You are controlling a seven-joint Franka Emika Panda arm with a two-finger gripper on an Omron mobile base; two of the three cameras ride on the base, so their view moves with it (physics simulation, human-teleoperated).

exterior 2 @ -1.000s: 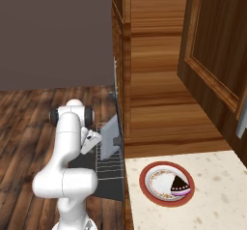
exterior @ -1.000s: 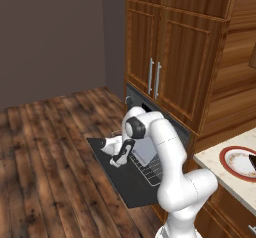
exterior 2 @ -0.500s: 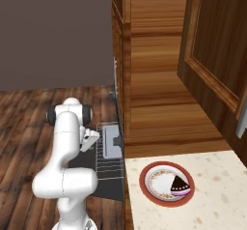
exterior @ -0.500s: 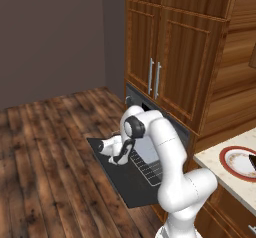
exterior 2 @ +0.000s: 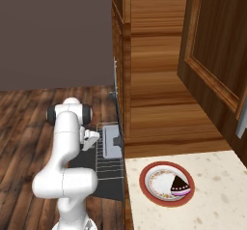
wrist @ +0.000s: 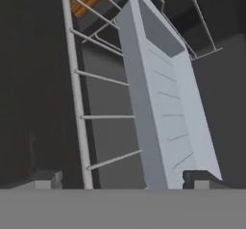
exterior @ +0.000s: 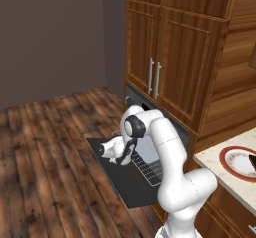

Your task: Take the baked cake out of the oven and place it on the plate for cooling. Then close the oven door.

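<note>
In the left base view we are hanging our gripper (exterior: 116,158) low over the oven door (exterior: 112,174), which is lying open and flat, so closing it is the step in hand.

In the right base view the cake (exterior 2: 180,186) is sitting on the plate (exterior 2: 166,184) on the counter (exterior 2: 217,185), right of the oven (exterior 2: 116,142).

In the hand view our jaws are standing wide and empty, facing the tray (wrist: 166,108) on the rack (wrist: 79,103). Next we judge we should be getting under the door's far edge to lift it.
</note>
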